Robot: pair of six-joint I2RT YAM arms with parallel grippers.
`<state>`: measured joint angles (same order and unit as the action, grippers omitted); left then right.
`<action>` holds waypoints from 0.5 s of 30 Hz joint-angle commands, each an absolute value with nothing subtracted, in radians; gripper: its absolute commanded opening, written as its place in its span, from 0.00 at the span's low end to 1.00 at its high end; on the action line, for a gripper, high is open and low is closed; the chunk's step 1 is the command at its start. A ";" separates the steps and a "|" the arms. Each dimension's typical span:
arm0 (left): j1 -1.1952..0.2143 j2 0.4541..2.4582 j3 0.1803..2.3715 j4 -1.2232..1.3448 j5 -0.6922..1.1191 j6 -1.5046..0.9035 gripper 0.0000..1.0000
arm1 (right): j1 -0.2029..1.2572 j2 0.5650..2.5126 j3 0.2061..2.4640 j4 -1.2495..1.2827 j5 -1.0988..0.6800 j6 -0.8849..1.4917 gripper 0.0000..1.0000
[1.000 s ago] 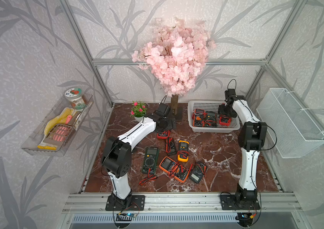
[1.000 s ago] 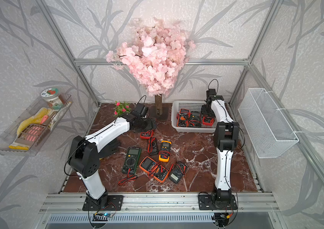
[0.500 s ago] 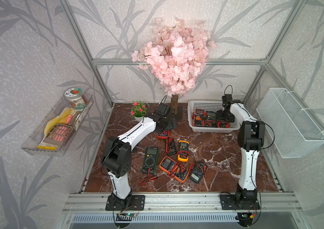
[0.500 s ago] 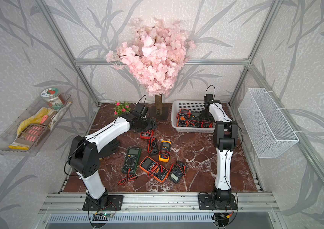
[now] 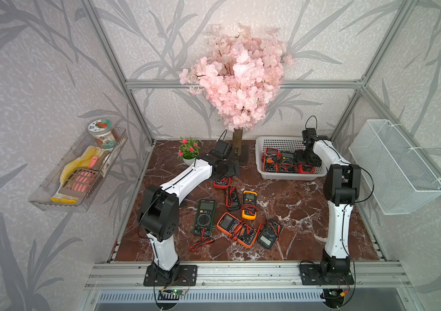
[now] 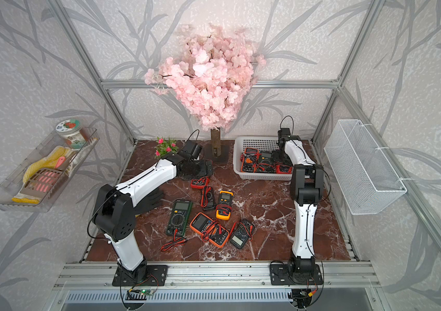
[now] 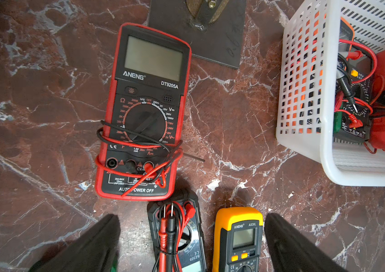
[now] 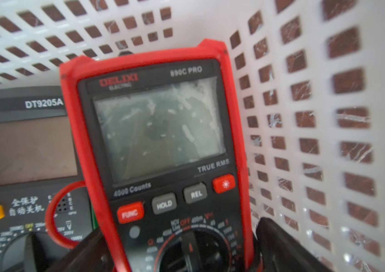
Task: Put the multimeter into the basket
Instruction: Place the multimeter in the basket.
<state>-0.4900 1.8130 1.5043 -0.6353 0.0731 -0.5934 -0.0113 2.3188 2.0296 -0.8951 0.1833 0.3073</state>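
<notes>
The right gripper is reaching down inside the low white plastic basket with rows of small holes, which is sitting at the far right of the dark red marble tabletop. The red-cased black multimeter is lying screen up in this basket, close against a holed side wall. In a top view this multimeter is showing near the basket's front right corner. The gripper's two black fingers are flanking its dial end very closely, and I cannot tell whether they are pressing on the case or standing just clear of it. A dark grey multimeter marked DT9205A is lying right beside it, and an orange-edged multimeter is lying further along among red and black leads. The left gripper is hovering over the tabletop with its jaws spread wide and gripping nothing. Under it, a red ANENG multimeter wound with leads, a small black multimeter and a yellow multimeter are lying close together. Nearer the robot, a green multimeter and a flat orange multimeter are resting on the marble.
</notes>
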 commanded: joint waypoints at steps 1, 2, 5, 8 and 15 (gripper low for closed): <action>-0.494 1.802 1.510 -0.660 0.067 -0.571 1.00 | -0.021 2.291 2.064 -0.925 0.219 0.330 0.96; -0.494 1.802 1.511 -0.659 0.067 -0.570 1.00 | -0.021 2.287 2.063 -0.925 0.219 0.332 0.96; -0.493 1.800 1.511 -0.658 0.068 -0.569 1.00 | -0.020 2.271 2.058 -0.917 0.221 0.335 0.96; -0.493 1.801 1.509 -0.658 0.070 -0.569 1.00 | -0.020 2.275 2.062 -0.923 0.247 0.346 0.96; -0.493 1.790 1.497 -0.657 0.069 -0.567 1.00 | -0.021 2.285 2.070 -0.950 0.255 0.402 0.96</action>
<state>-0.4900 1.8130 1.5040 -0.6361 0.0731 -0.5827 -0.0067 2.3180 2.0396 -0.9127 0.2001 0.3519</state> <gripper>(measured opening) 0.998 0.962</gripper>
